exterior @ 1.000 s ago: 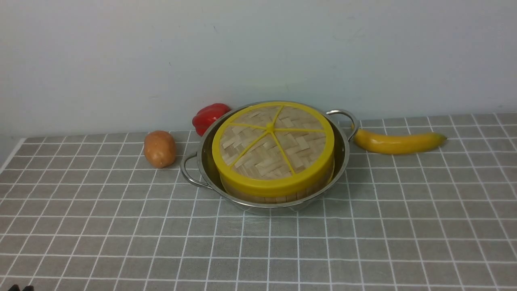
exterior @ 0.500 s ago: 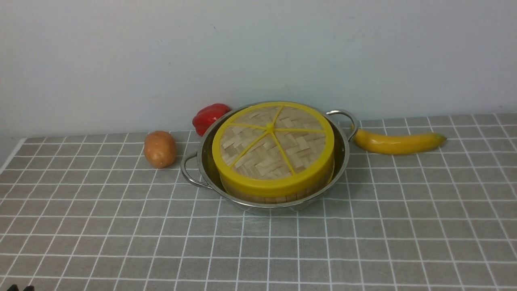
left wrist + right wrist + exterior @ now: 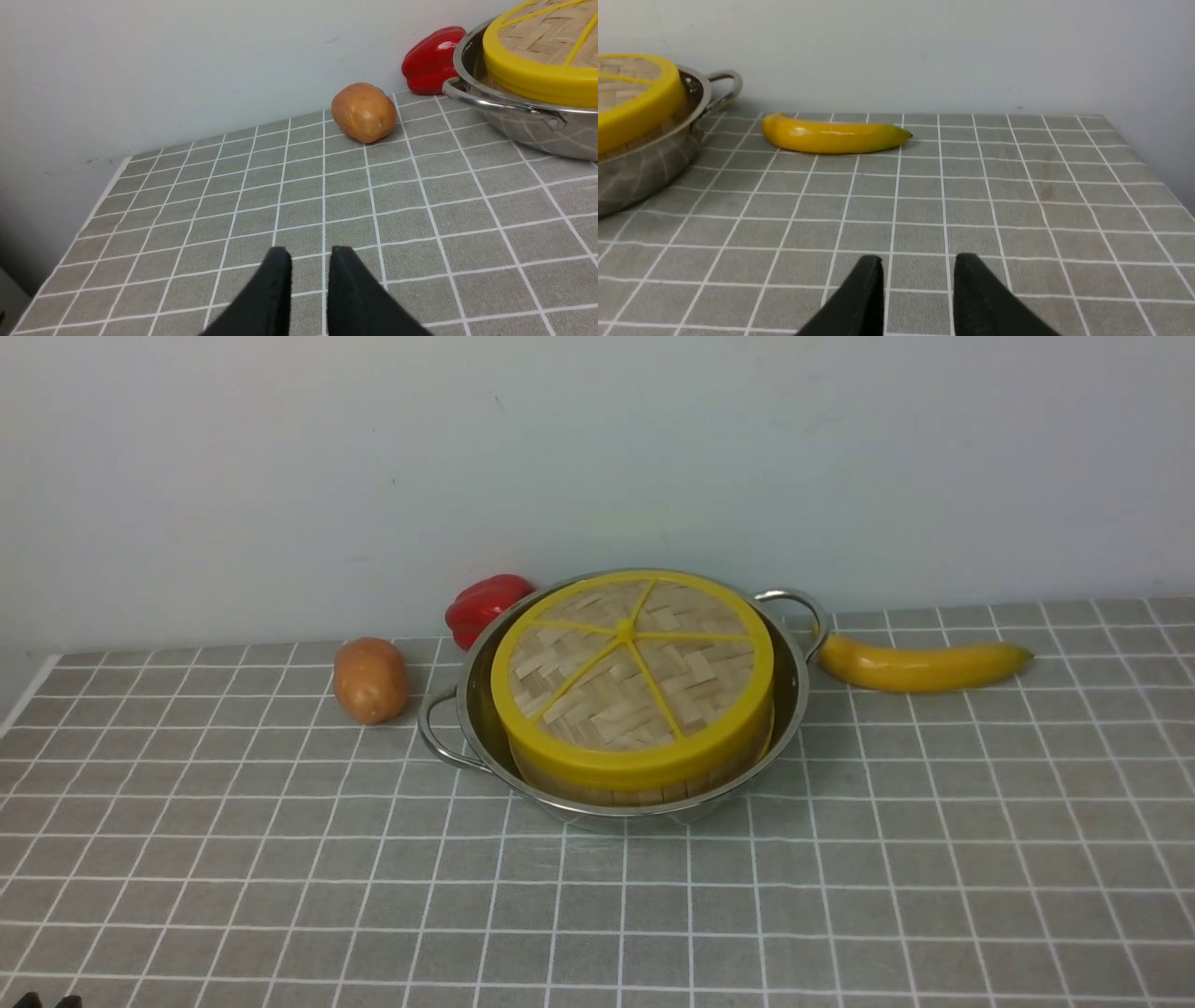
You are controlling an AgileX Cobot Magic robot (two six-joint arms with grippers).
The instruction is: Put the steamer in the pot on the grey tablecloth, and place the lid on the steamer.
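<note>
Tablecloth (image 3: 280,859), grey with a white grid, covers the whole work surface up to a pale wall. Stainless-steel pot (image 3: 794,705) sits on it toward the back centre, two looped wire handles out to either side. Steamer (image 3: 644,789) stands inside the pot, only a band of its bamboo wall showing under the lid (image 3: 630,677), which lies flat on top with its yellow rim and spokes facing up. Banana (image 3: 920,665) lies just right of the pot's right handle. Potato (image 3: 370,679) rests just left of the left handle; red bell pepper (image 3: 484,602) sits behind the pot, against the wall. Left gripper (image 3: 308,254) hovers low over bare cloth, well apart from the potato, jaws slightly parted, holding nothing. Right gripper (image 3: 917,263) likewise over bare cloth, well in front of the banana, jaws apart and empty.
</note>
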